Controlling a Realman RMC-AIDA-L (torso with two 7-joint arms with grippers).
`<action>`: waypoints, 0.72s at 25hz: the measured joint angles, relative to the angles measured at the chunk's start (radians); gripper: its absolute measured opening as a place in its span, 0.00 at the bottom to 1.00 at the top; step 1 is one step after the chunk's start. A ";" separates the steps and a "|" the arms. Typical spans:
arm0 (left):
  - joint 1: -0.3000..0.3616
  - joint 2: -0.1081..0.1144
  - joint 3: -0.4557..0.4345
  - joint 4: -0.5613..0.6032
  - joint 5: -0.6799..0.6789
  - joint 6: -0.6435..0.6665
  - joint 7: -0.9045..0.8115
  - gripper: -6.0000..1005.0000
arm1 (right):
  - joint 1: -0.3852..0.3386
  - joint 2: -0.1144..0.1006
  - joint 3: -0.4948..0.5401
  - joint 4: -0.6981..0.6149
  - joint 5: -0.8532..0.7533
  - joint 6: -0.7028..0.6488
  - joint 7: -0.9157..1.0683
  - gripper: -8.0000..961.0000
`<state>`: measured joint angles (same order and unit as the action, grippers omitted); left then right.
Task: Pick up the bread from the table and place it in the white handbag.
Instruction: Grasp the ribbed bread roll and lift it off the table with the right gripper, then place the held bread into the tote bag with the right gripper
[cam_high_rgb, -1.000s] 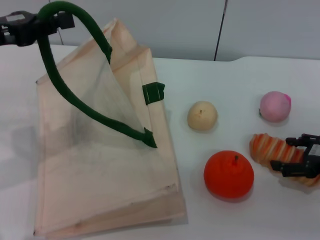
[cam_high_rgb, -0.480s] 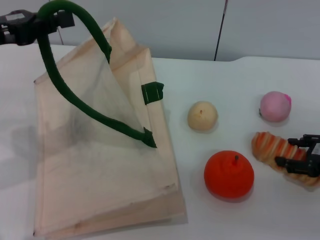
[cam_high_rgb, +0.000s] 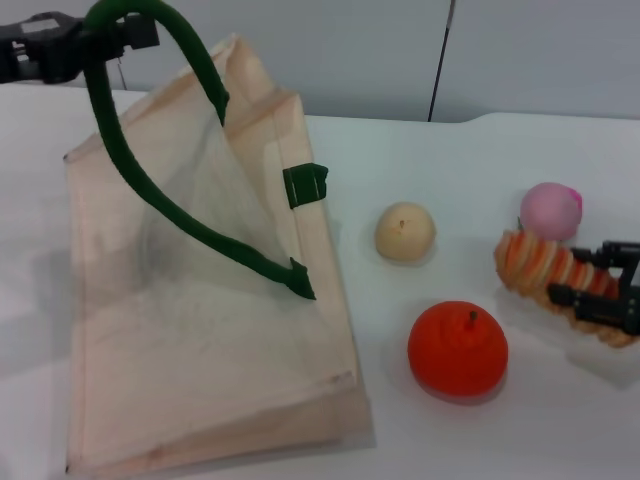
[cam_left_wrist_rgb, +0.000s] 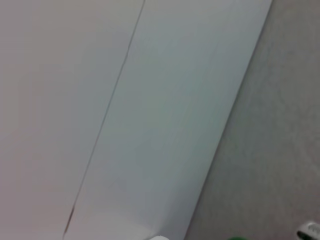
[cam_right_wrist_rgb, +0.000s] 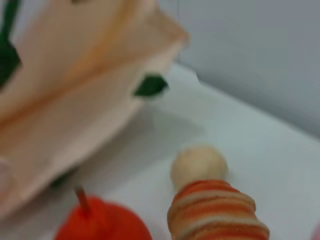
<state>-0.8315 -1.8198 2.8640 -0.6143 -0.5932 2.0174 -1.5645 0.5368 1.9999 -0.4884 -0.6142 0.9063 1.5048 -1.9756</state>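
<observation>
The bread (cam_high_rgb: 540, 265), an orange and cream striped loaf, is held at the table's right by my right gripper (cam_high_rgb: 600, 285), which is closing on it and has lifted it a little off the table. Its end also shows in the right wrist view (cam_right_wrist_rgb: 217, 212). The white handbag (cam_high_rgb: 200, 300) lies at the left, its mouth pulled open. My left gripper (cam_high_rgb: 70, 48) is shut on its green handle (cam_high_rgb: 150, 150) and holds it up at the far left.
An orange fruit (cam_high_rgb: 458, 348) sits left of the bread. A cream ball (cam_high_rgb: 405, 231) lies between bag and bread. A pink ball (cam_high_rgb: 550, 211) lies just behind the bread. The table's (cam_high_rgb: 450, 160) far edge meets a grey wall.
My right gripper has lifted the bread off the table, and its free end has moved up toward the pink ball. The left gripper has raised the handle slightly.
</observation>
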 joint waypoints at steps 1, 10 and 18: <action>-0.004 0.000 0.000 0.000 0.004 0.001 0.000 0.02 | 0.005 -0.001 0.018 0.000 0.005 0.024 -0.011 0.63; -0.054 -0.007 0.000 0.004 0.038 0.006 -0.002 0.02 | 0.184 0.019 -0.049 0.081 0.032 0.083 -0.049 0.55; -0.103 -0.012 0.000 0.019 0.068 0.007 0.004 0.02 | 0.314 0.022 -0.142 0.179 0.035 -0.008 -0.050 0.48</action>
<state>-0.9345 -1.8315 2.8640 -0.5956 -0.5252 2.0249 -1.5609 0.8505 2.0220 -0.6303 -0.4355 0.9410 1.4964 -2.0258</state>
